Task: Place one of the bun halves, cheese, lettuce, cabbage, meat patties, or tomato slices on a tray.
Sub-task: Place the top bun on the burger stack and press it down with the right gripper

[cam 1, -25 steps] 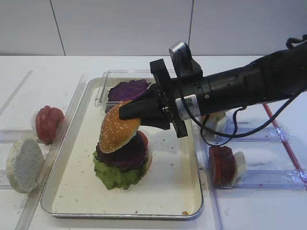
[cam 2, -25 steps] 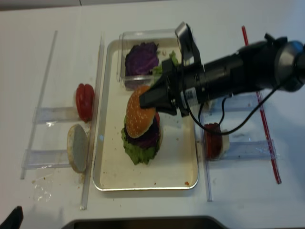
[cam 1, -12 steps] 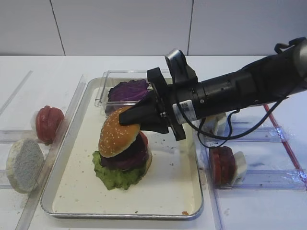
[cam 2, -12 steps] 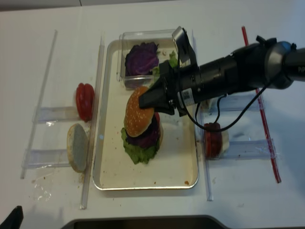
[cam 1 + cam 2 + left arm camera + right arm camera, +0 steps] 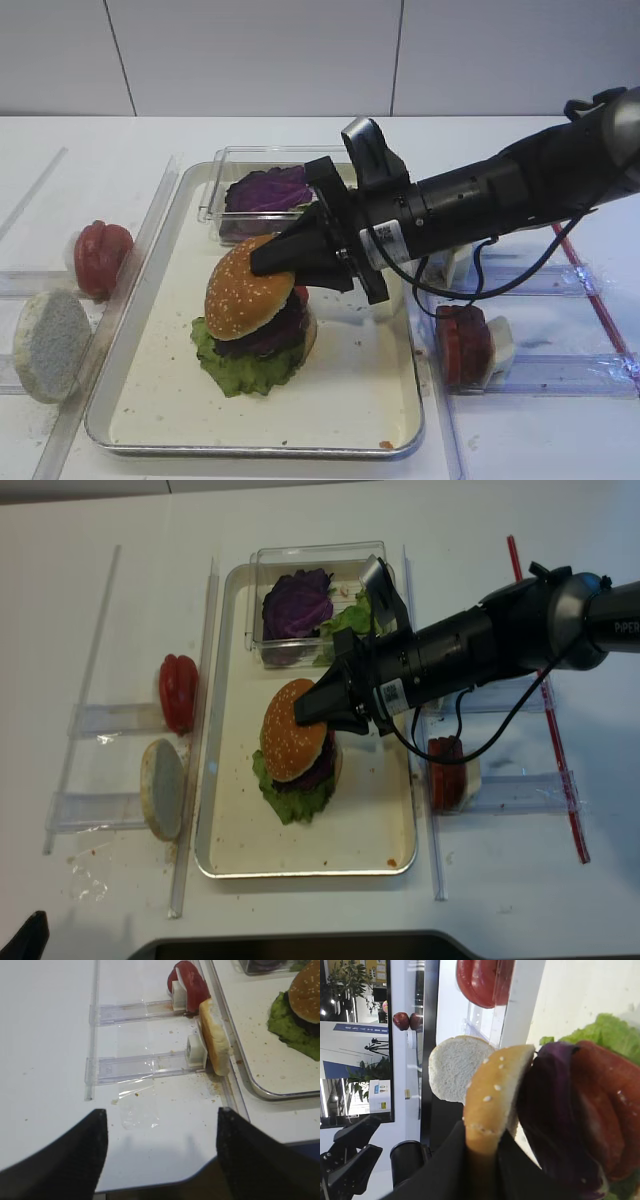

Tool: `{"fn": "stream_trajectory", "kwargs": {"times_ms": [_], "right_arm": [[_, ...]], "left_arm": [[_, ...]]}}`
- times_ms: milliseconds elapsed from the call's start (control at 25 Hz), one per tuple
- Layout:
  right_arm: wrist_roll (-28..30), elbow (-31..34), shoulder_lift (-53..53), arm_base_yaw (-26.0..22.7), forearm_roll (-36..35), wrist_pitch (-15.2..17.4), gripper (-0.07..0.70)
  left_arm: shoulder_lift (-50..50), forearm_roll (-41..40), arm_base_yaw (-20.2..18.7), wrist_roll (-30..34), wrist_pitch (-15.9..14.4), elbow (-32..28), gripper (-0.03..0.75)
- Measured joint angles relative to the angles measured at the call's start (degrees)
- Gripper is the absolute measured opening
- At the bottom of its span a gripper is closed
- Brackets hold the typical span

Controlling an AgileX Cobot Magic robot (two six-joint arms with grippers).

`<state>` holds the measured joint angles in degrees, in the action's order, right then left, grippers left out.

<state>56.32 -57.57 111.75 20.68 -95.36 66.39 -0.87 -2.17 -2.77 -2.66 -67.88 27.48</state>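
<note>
Right gripper (image 5: 275, 258) pinches the edge of the sesame bun top (image 5: 248, 297) — jaws pressed tight on its rim, as the right wrist view shows. Bun top sits tilted on the stack of purple cabbage (image 5: 262, 336), tomato slice (image 5: 600, 1110) and green lettuce (image 5: 245, 368) in the middle of the silver tray (image 5: 345, 440). Clear plastic box (image 5: 238, 160) with more cabbage stands at the tray's far edge. Pale flat bun half (image 5: 48, 343) leans outside the tray's left edge. Left gripper (image 5: 160, 1155) — fingers spread, holding nothing.
</note>
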Motion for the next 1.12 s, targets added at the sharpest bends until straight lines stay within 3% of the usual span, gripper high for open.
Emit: {"fn": "stream_trajectory", "kwargs": {"times_ms": [720,960,1120], "right_arm": [[0.4,0.0,0.0,0.0,-0.2,-0.4,0.442],[1.4,0.0,0.0,0.0,-0.5,-0.6,0.482],[1.5,0.0,0.0,0.0,-0.8,-1.0,0.560]], "left_arm": [[0.0,0.0,0.0,0.0,0.0,0.0,0.428],[0.0,0.0,0.0,0.0,0.0,0.0,0.429],[0.0,0.0,0.0,0.0,0.0,0.0,0.428]]}}
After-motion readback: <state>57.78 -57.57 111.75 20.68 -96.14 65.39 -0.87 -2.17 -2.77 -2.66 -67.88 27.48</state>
